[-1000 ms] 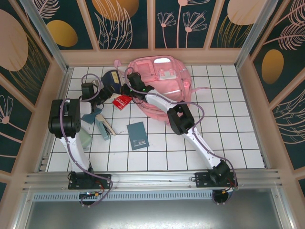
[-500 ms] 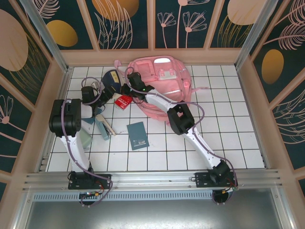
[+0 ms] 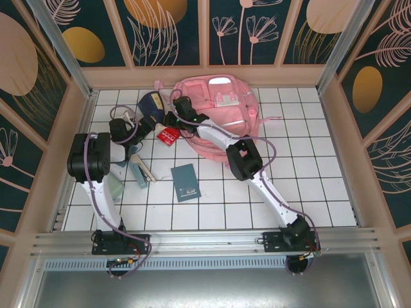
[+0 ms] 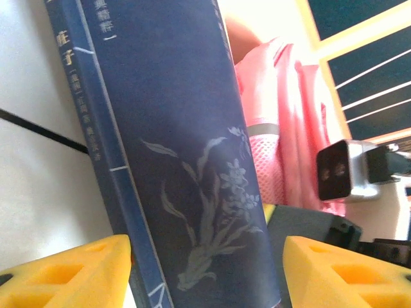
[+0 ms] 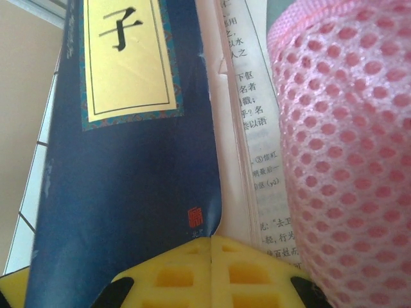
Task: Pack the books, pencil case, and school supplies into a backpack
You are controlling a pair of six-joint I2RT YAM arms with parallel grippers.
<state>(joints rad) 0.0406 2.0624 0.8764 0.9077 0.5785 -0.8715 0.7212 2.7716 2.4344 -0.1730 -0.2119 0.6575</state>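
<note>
Navy book [image 4: 186,160] between part-open left jaws; right jaws closed tight on its cover edge, beside backpack [image 5: 347,160] mesh.

Your worktop [image 3: 308,160] is white tile with a dark grid, and one of those grid lines crosses the left wrist view [image 4: 38,131]. Around its back and side edges you have walls [image 3: 170,32] of dark teal panels with gold ovals and pale leaf drawings, set in tan frames. Metal posts [image 3: 58,45] rise at the back corners. A rail [image 3: 205,240] runs along the near edge, with a grey sheet [image 3: 205,285] just beyond it.
</note>
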